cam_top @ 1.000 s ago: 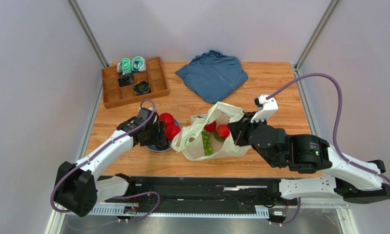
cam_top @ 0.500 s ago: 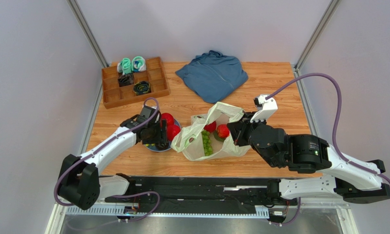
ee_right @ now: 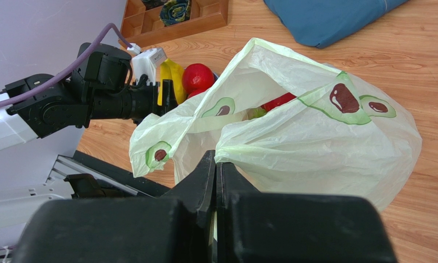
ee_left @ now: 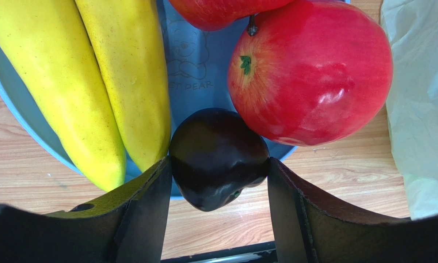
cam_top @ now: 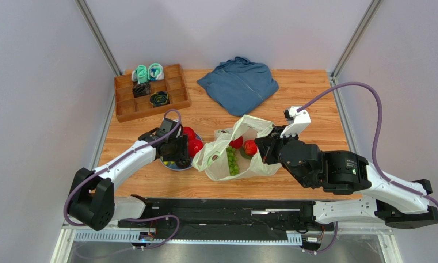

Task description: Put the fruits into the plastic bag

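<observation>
The left gripper (ee_left: 218, 167) grasps the dark avocado (ee_left: 215, 145) at the near edge of a blue bowl (ee_left: 204, 82), between a banana (ee_left: 133, 87) and a red apple (ee_left: 314, 71). Just right of the bowl lies the plastic bag (ee_right: 314, 137). The right gripper (ee_right: 215, 170) is clenched on its right rim, and grapes (cam_top: 231, 160) are inside.

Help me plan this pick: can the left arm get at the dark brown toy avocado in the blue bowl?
Probably yes: the left pincer brackets the dark brown toy avocado at the blue bowl rim, nothing between; yellow banana and red apple lie outside the gap.
</observation>
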Action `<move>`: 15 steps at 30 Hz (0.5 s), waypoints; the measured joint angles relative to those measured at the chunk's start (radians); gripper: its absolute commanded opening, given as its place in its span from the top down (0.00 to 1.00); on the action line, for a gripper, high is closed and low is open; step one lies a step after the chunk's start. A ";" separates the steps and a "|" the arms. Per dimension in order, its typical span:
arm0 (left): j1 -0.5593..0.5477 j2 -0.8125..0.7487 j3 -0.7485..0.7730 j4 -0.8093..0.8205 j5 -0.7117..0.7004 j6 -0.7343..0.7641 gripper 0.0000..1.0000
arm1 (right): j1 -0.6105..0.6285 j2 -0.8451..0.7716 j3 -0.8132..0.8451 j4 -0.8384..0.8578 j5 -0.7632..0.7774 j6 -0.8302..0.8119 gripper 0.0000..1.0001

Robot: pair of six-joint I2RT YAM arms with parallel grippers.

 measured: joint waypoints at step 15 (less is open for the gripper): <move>0.000 -0.064 0.000 -0.031 -0.003 0.001 0.58 | 0.000 0.002 0.000 0.002 0.000 -0.003 1.00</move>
